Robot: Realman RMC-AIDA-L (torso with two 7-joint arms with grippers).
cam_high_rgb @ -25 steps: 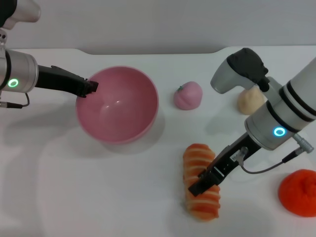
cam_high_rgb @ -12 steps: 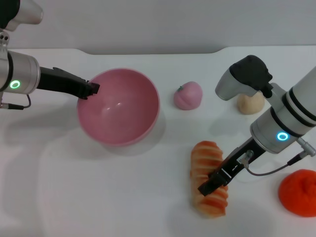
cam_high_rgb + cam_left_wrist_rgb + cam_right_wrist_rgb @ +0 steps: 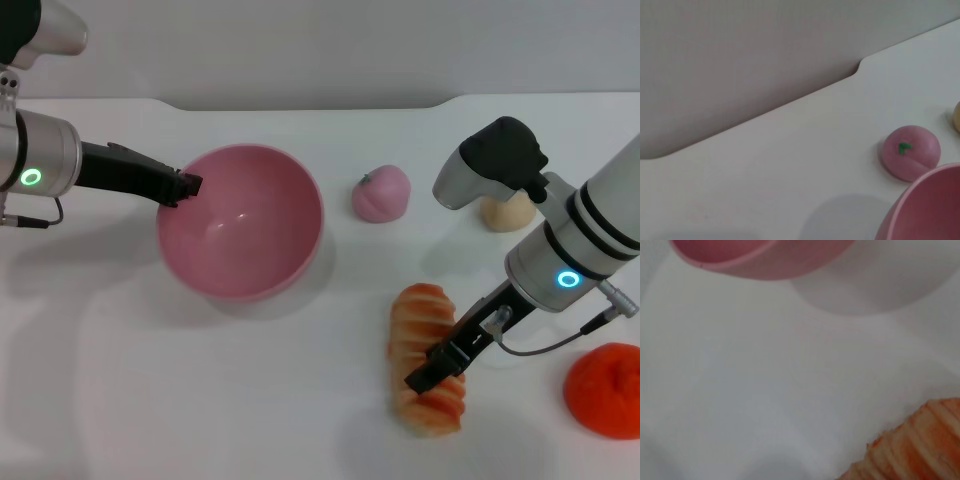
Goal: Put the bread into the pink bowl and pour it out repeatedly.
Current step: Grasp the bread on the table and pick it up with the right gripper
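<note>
The bread (image 3: pixel 424 358) is lying on the table's near right, well apart from the pink bowl (image 3: pixel 240 222); the right gripper (image 3: pixel 432 370) is part open at its middle; being a light, stiff, ridged toy, mid-length suits gripping; the left gripper (image 3: pixel 186 184) is pinching the bowl's left rim.

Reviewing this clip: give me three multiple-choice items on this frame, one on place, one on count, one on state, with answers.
1. Where is the bread?
A. in the bowl
B. on the table, at the right gripper
C. beside the left gripper

2. How many pink items are in view?
A. one
B. two
C. three

3. What is in the bowl?
A. nothing
B. the bread
C. the peach

Answers:
1 B: it lies on the table.
2 B: the bowl and the peach.
3 A: its inside is bare; the left gripper is at its rim.
</note>
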